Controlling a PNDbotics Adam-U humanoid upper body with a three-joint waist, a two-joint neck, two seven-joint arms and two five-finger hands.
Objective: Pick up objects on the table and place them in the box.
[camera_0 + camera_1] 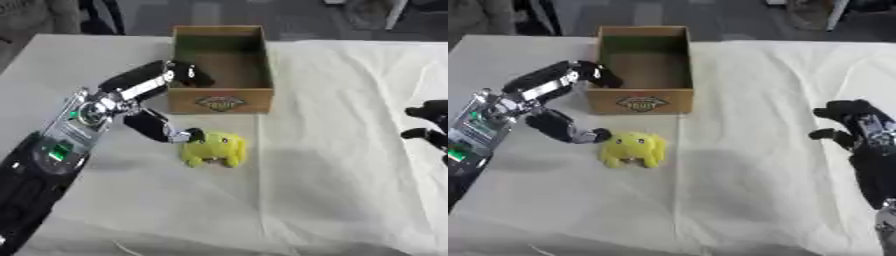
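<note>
A yellow plush toy (pixel 214 148) sits on the white cloth just in front of the open cardboard box (pixel 221 98). My left hand (pixel 144 102) spreads wide beside it: the thumb tip (pixel 190 135) hovers above the toy's upper left side, and the fingers (pixel 188 73) reach up to the box's front left corner. The hand is open and grips nothing. The box interior looks bare. My right hand (pixel 850 122) is raised above the right side of the table with its fingers relaxed and nothing in it.
White wrinkled cloth (pixel 350 150) covers the table, with a fold running down from the box toward the near edge. Dark floor and furniture legs lie beyond the table's far edge.
</note>
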